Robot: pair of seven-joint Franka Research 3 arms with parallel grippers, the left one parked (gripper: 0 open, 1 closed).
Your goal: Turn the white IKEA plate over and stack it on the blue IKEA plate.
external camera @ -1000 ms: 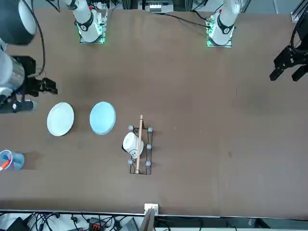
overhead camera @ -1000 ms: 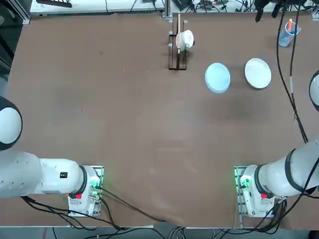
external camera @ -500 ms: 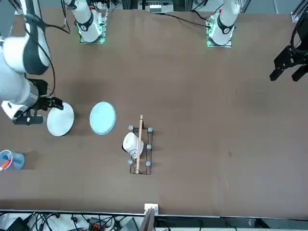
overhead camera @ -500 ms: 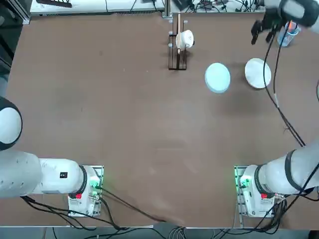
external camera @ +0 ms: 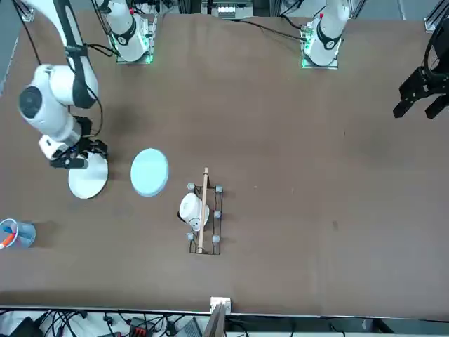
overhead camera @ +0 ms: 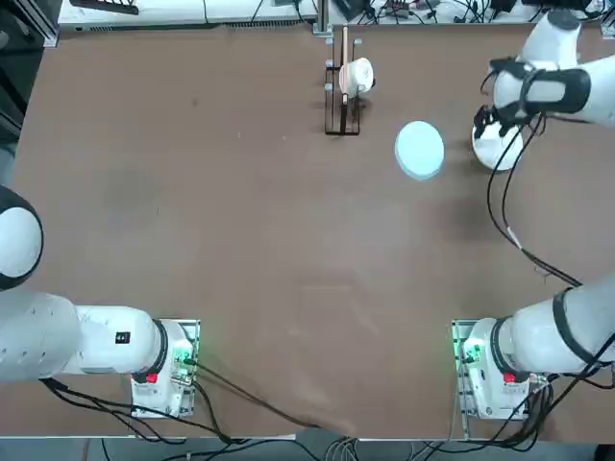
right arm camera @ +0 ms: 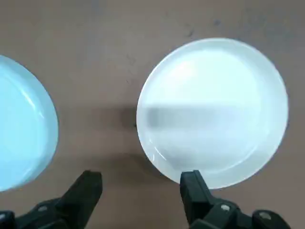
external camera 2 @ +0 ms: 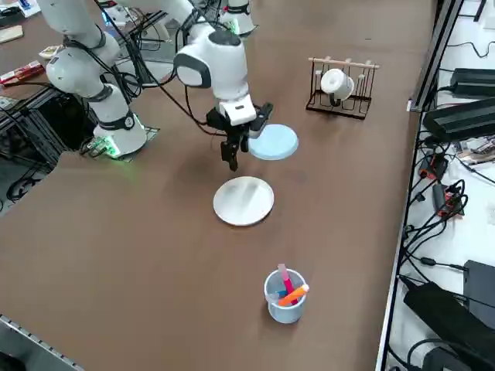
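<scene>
The right gripper (right arm camera: 140, 183) hangs over the tabletop (overhead camera: 240, 240) in the upper right of the top view, its jaws spread wide and holding nothing. In the wrist view one finger (right arm camera: 193, 188) overlaps the near rim of the white IKEA plate (right arm camera: 212, 112) while the other stands over bare tabletop between the two plates; whether the finger touches the rim cannot be told. In the right side view the gripper (external camera 2: 241, 131) points down above the gap between the plates, above the white plate's (external camera 2: 244, 201) rim. The blue IKEA plate (overhead camera: 420, 149) lies just beside the white one (overhead camera: 495, 154), apart from it, both flat on the tabletop. The white plate sits right way up, its shallow hollow and raised rim facing upward, plain and glossy. A wooden rack (overhead camera: 343, 101) with a small white cup (overhead camera: 358, 75) stands near the top centre of the top view, clear of the plates. A translucent blue cup (external camera 2: 285, 297) holding coloured items stands low in the right side view, well apart from the gripper.
</scene>
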